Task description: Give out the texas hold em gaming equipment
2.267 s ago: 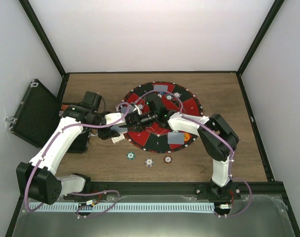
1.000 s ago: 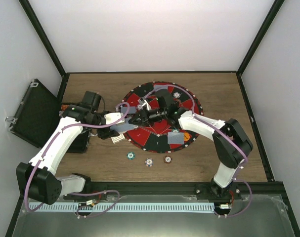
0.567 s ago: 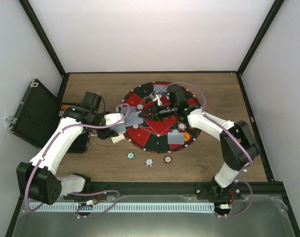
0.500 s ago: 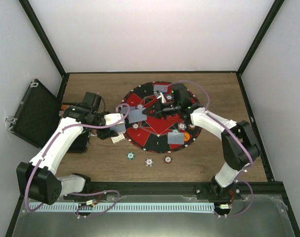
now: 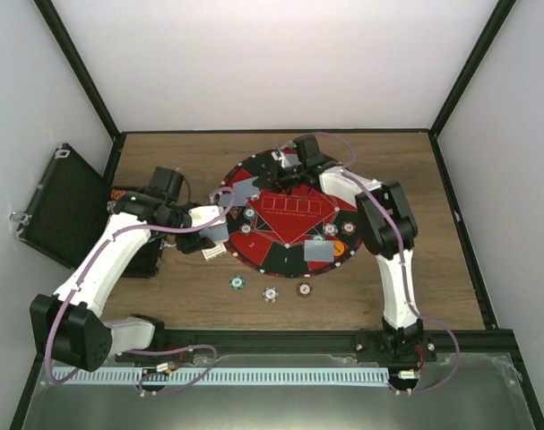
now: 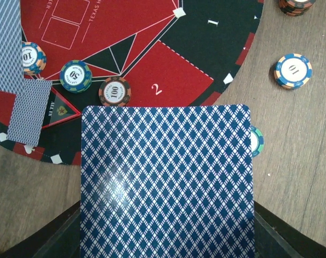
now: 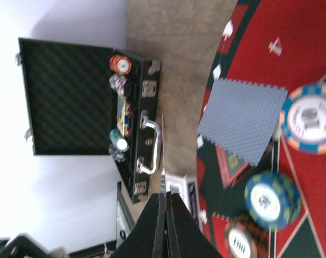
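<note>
The wooden surface (image 5: 415, 179) carries an open black case (image 5: 61, 210) at its left edge and the round red-and-black mat (image 5: 294, 210) in the middle, and the step in hand looks like dealing cards around the mat's seats. The right gripper (image 7: 165, 201) is stretched over the mat's left part, its jaws pressed together on what appears to be a card (image 7: 163, 161), seen edge-on as a thin pale line rising from between them. The left gripper (image 5: 209, 235) hangs at the mat's left edge, jaws wide on a blue-backed card (image 6: 168, 183); whether more lie beneath it cannot be told. Grey-backed cards lie on the mat at the left seat (image 5: 243, 191) and the near-right seat (image 5: 318, 252). Chips sit on the mat (image 5: 330, 230), and three more (image 5: 270, 293) lie on the bare wood just in front of it. The next move probably calls for tipping the right card flat over the left seat and parting the jaws, clear of neighbouring chips.
</note>
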Tool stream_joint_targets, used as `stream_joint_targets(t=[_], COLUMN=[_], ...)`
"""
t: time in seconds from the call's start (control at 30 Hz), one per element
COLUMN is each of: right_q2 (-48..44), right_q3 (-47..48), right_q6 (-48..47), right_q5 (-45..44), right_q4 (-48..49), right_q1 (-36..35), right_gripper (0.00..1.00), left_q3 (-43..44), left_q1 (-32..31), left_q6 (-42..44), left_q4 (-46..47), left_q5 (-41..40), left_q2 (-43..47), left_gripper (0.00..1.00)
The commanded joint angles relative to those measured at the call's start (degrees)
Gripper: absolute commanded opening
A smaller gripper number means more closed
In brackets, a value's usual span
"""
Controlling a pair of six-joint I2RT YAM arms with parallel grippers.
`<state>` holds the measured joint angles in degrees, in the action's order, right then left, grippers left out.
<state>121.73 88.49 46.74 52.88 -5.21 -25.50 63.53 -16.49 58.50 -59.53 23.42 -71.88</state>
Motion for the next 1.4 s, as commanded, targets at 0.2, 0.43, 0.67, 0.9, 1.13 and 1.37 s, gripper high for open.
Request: stream_joint_targets(t=[0.2,0.43,0.67,0.9,1.13,1.37], right_q2=[16.71,17.19,12.60,2.21,-12.15,-21.88], right_q3=[21.79,25.79,25.02,19.22,0.04,-16.94], right_q6=[-1.04,-4.08,-8.17,-10.67,-6.07,0.09], right_q5=[-4.41,-9.61,-15.69,-19.49,-13.08,-5.28], right_q4=[-8.45,-13.94,-19.55,-20.32,-8.20,5.20], right_q1=[-3.80,-4.83,-4.74,-4.74,-6.03,-10.10], right_gripper=[0.01,0.13,0.32,0.47,0.68,0.79], left_q3=[1.63,1.86,1.98,2.37,2.47,2.91], left_q1=[0.14,0.24,0.16,0.17,0.17,0.14], left_q6=[-0.18,-0.23,-0.46,-0.49,-0.65,-0.81], left_q4=[-1.16,-1.46,-1.64,-1.64,-1.04,-0.85], left_q5=[2.10,1.89,2.00,2.16,2.49,2.75], left_q2=[1.11,1.36,1.70,1.98,1.68,1.21], left_gripper=[0.04,0.04,0.04,0.04,0.04,0.04])
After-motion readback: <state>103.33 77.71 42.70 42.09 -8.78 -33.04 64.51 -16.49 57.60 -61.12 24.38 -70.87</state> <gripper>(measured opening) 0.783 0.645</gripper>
